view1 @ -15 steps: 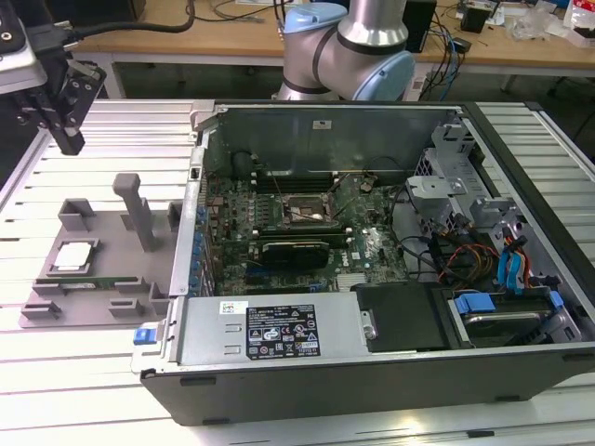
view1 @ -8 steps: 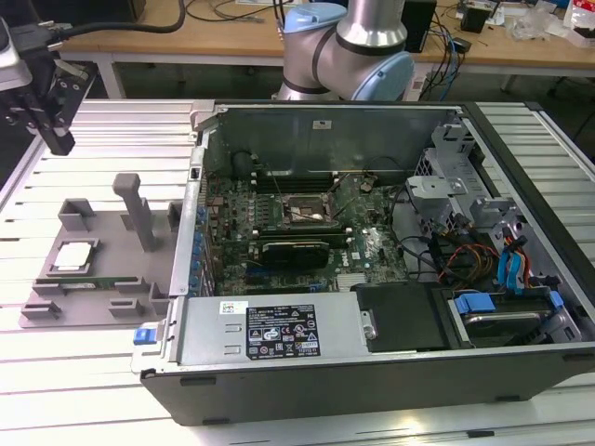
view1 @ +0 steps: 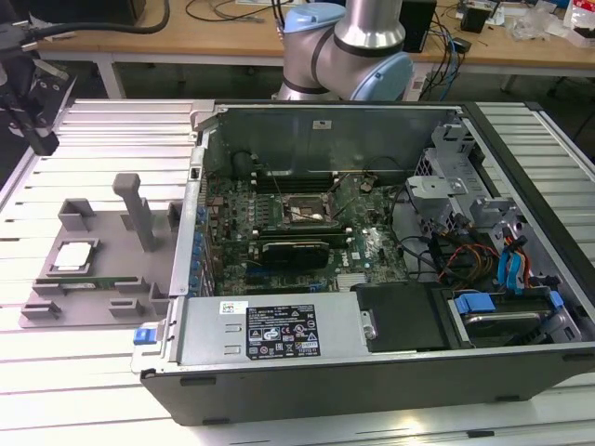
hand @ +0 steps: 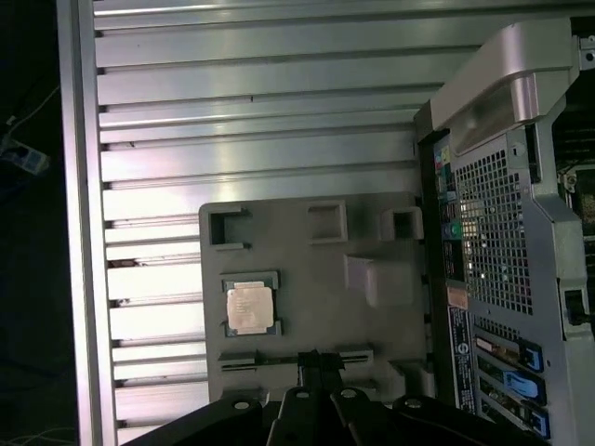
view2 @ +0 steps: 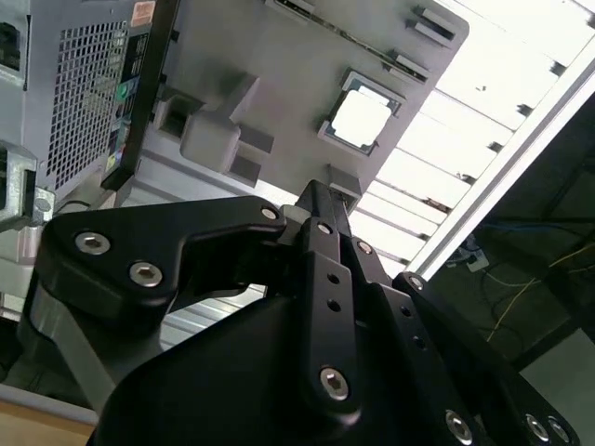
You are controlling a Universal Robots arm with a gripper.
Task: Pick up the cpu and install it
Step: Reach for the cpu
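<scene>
One square cpu [hand: 249, 308], its metal top shiny, lay in one matte grey plastic tray [hand: 307, 279] on the ribbed aluminium desk [hand: 260, 149]. The black gripper [hand: 311, 358] hovered empty, pressed together.

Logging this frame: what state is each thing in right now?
Grey plastic tray: lying flat on the slatted metal table.
Small square silver-topped cpu: flat in its tray recess, not gripped.
Black-and-grey computer case: on its side, panel off, motherboard exposed.
Black gripper: shut, empty, over the tray's edge.
</scene>
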